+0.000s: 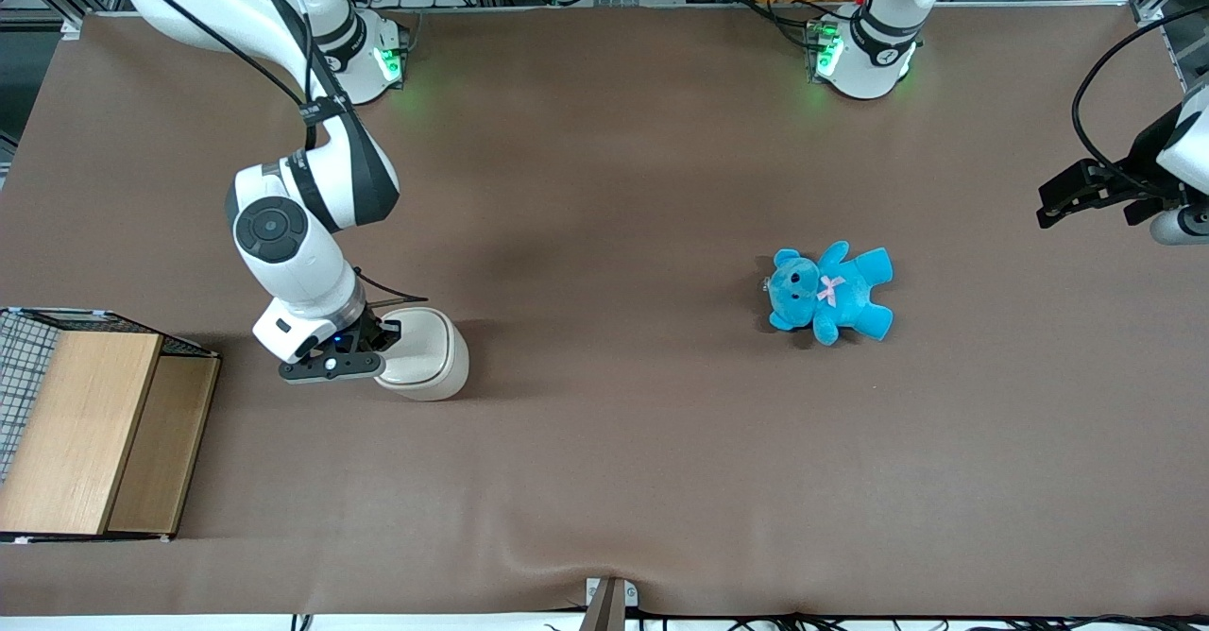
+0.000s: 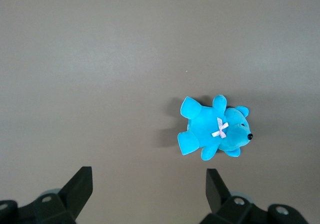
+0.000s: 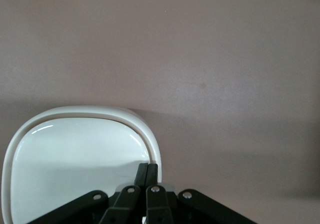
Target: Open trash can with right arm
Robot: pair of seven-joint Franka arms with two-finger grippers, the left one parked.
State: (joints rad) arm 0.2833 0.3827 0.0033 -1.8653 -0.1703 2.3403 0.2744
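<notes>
The cream-white trash can (image 1: pixel 430 352) stands on the brown table toward the working arm's end. Its flat lid (image 3: pixel 75 159) looks level inside the rounded rim. The right arm (image 1: pixel 293 234) reaches down over it. My gripper (image 1: pixel 370 340) sits at the edge of the can's top on the side toward the wooden box. In the right wrist view the gripper (image 3: pixel 148 170) has its two fingers pressed together, tips right at the lid's edge beside the rim. Nothing is held between them.
A wooden box (image 1: pixel 94 428) with a wire mesh basket (image 1: pixel 19 366) beside it stands at the working arm's end of the table. A blue teddy bear (image 1: pixel 829 291) lies toward the parked arm's end; it also shows in the left wrist view (image 2: pixel 215 131).
</notes>
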